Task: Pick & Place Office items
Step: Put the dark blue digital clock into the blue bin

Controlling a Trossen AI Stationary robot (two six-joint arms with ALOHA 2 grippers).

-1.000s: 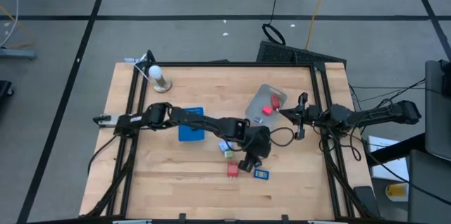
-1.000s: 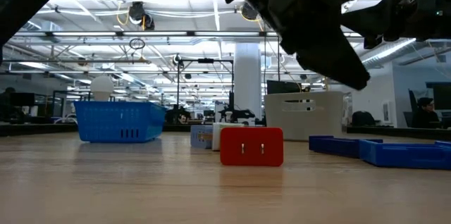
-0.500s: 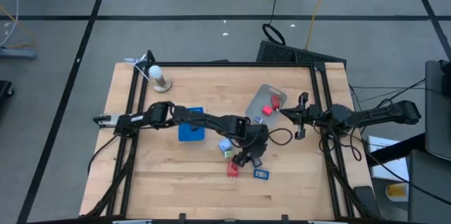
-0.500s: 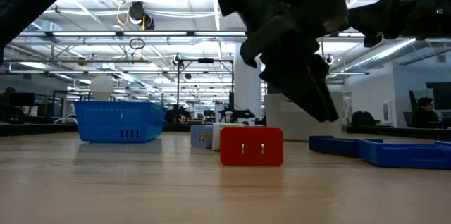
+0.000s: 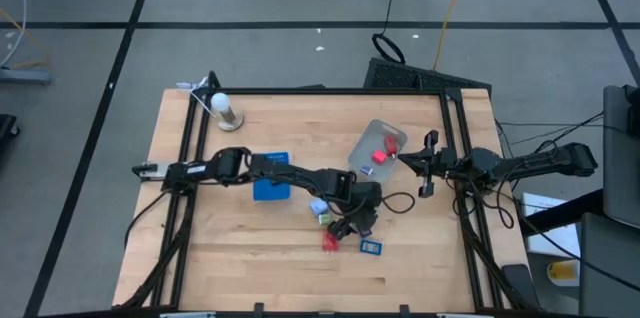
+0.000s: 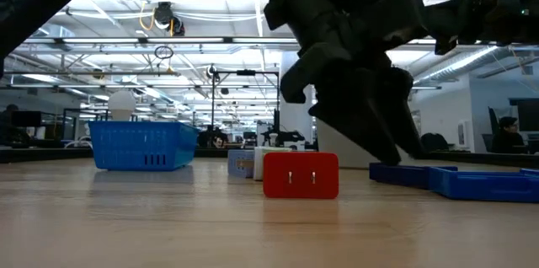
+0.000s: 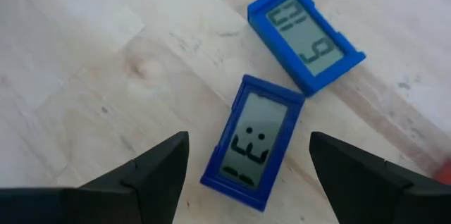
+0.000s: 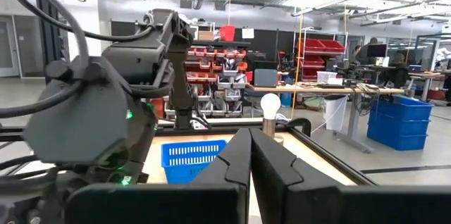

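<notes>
Left gripper [image 7: 246, 164] hovers, fingers apart, over a small blue plastic digital clock [image 7: 252, 141] at frame centre. Light, rigid, probably slick: pinch its long sides. Right gripper [image 8: 250, 155] waits pressed together.

Both arms matte black and chunky-jointed; left gripper [image 7: 243, 175] shows wedge-shaped dark fingers [image 7: 151, 175], a black cable looping just behind it.
</notes>
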